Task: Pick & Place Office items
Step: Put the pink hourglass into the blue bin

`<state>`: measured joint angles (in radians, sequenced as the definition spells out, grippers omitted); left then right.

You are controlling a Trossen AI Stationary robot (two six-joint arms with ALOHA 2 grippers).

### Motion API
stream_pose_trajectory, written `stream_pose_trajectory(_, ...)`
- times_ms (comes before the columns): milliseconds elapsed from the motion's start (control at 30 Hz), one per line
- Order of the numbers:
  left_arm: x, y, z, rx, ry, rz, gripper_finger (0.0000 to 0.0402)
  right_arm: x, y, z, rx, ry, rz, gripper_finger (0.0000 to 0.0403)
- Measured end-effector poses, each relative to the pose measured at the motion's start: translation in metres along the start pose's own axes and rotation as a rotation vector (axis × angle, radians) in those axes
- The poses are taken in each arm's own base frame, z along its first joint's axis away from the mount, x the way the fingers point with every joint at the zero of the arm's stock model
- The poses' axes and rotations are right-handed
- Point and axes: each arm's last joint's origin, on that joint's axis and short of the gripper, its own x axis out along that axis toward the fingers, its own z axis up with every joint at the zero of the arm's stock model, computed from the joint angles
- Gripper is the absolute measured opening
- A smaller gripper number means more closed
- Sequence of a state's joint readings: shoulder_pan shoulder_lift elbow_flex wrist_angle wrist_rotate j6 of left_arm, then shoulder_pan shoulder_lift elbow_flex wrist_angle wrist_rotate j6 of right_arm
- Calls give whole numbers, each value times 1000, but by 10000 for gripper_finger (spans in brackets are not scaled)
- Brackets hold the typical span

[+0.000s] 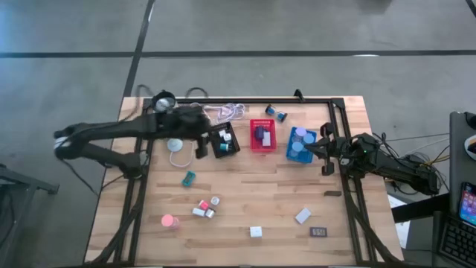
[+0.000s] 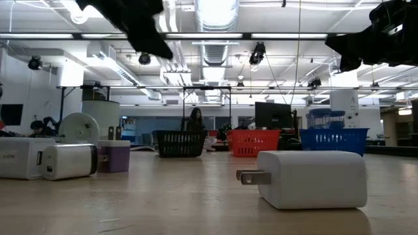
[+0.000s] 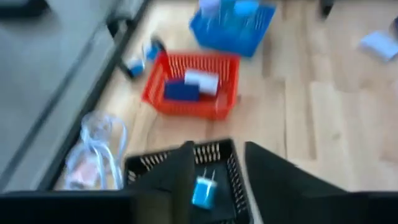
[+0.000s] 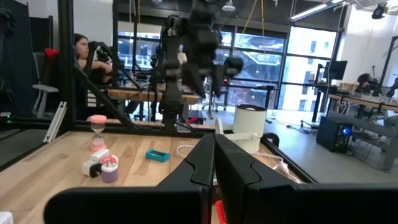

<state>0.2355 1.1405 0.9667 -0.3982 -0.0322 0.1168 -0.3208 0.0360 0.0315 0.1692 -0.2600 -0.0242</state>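
No readable labels anywhere. Left gripper [image 3: 214, 180] hangs over the black tray [image 3: 146, 163], jaws spread, a blue charger [image 3: 203, 190] inside with prongs up. Right gripper [image 4: 213, 163], jaws pressed together, hovers by the blue tray [image 1: 291, 149] around 3 o'clock
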Motion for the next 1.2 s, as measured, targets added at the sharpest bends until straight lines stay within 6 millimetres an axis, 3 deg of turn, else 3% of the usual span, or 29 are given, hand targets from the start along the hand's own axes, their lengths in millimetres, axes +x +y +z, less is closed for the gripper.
stream_pose_trajectory(167,-44,-4,-17,49,-158,-32,22,0,0,0,7,-1,0,8)
stream_pose_trajectory(433,-79,-9,-64,12,-413,-45,5,0,0,0,17,0,0,8)
stream_pose_trajectory(733,-77,-14,-108,-12,-601,-37,4,0,0,0,21,0,0,8)
stream_pose_trajectory(1200,-73,-19,-146,-16,-674,-41,2,0,0,0,22,0,0,8)
